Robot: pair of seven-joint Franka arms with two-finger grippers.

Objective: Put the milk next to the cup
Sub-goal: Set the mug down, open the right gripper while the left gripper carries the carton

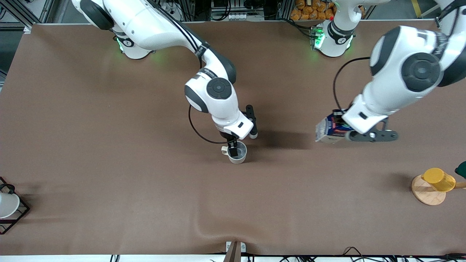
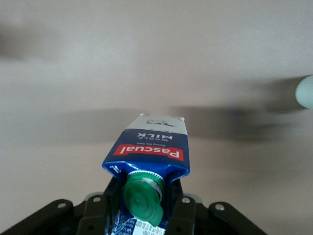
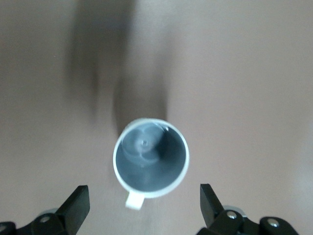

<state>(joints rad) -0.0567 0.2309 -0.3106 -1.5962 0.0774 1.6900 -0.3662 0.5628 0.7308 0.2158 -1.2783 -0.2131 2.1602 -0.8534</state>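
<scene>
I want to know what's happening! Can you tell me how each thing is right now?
Milk: cap on, gripped by the left hand, tilted above the table.
Cup: upright on the table, empty, nothing gripping it.
Right hand: open, over the cup.
Yellow cup: tipped on its round wooden base, at the left arm's end of the table.
White cup: sitting in a black wire rack, at the right arm's end.

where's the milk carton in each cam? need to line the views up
Front view: milk held tilted in the left claw, over the table, toward the left arm's end from the cup.
Left wrist view: milk centre-low between the claw fingers, green cap toward the camera.
Right wrist view: not in it.
Shared landmark: the brown table.
</scene>
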